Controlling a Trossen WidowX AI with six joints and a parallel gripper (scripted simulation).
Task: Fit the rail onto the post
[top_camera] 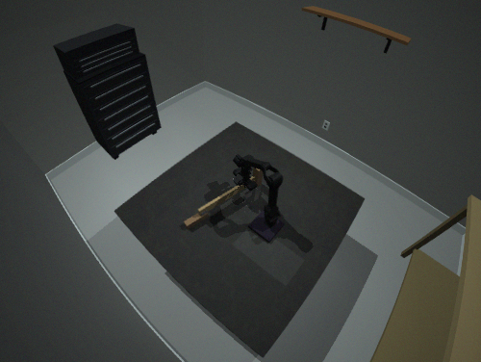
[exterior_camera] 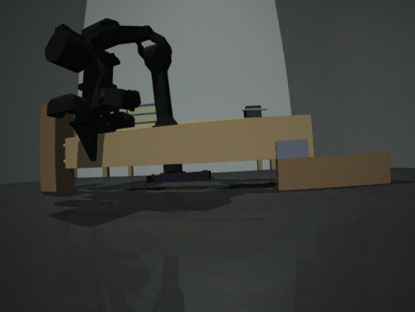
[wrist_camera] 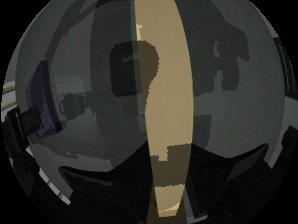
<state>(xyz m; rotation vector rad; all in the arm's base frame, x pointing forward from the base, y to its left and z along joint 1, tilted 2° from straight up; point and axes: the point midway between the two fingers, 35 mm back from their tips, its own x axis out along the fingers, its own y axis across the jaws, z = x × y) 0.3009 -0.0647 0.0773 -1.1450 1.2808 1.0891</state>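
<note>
From where I sit, my gripper has its fingers clamped on the long wooden rail, close to the end by the post. The arm rises from a dark purple base plate on the near-black mat and bends over so that the gripper points down at the rail.

In the exterior view the gripped end hangs above the mat, just beside the upright wooden post. A narrow gap shows between that end and the post, and in it I can make out two small pale pegs, one above the other, so the end does not touch the post. How deep the pegs sit in the holes I cannot tell.

The rail's other end is at the pale blue-grey bracket on the low wooden block. The rail sits about level. From above, it runs in line between post and block.
</note>
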